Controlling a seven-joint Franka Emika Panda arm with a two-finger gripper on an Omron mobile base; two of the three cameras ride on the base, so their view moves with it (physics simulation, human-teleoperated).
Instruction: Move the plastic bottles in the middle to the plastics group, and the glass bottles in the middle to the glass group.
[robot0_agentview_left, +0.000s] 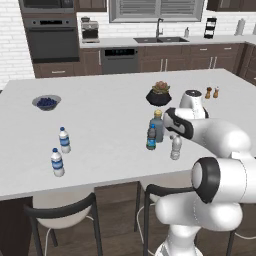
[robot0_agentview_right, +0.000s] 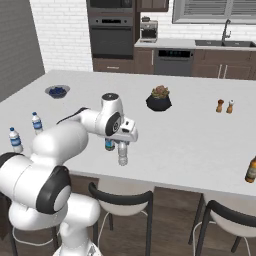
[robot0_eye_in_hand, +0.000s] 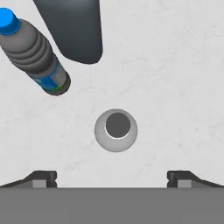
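My gripper (robot0_eye_in_hand: 112, 179) hangs open, pointing straight down over the small clear unlabelled plastic bottle (robot0_eye_in_hand: 116, 130), which stands upright between and below the fingertips (robot0_eye_in_hand: 43, 178) without touching them. From the right base camera the gripper (robot0_agentview_right: 123, 142) sits just above that bottle (robot0_agentview_right: 122, 155). Beside it stand the dark ribbed plastic bottle (robot0_eye_in_hand: 37, 54) with a blue cap and blue-green label and the wider grey glass bottle (robot0_eye_in_hand: 72, 28). These three cluster mid-counter: clear (robot0_agentview_left: 175, 147), dark (robot0_agentview_left: 151, 138), glass (robot0_agentview_left: 158, 125). The plastics group, two blue-capped water bottles (robot0_agentview_left: 64, 140) (robot0_agentview_left: 57, 163), stands at the left.
A dark potted plant (robot0_agentview_left: 159, 95) sits behind the cluster, a bowl of blueberries (robot0_agentview_left: 46, 102) far left, salt and pepper shakers (robot0_agentview_left: 212, 92) far right. A brown bottle (robot0_agentview_right: 251, 170) stands at the counter's right end. Stools (robot0_agentview_left: 60, 210) line the near edge.
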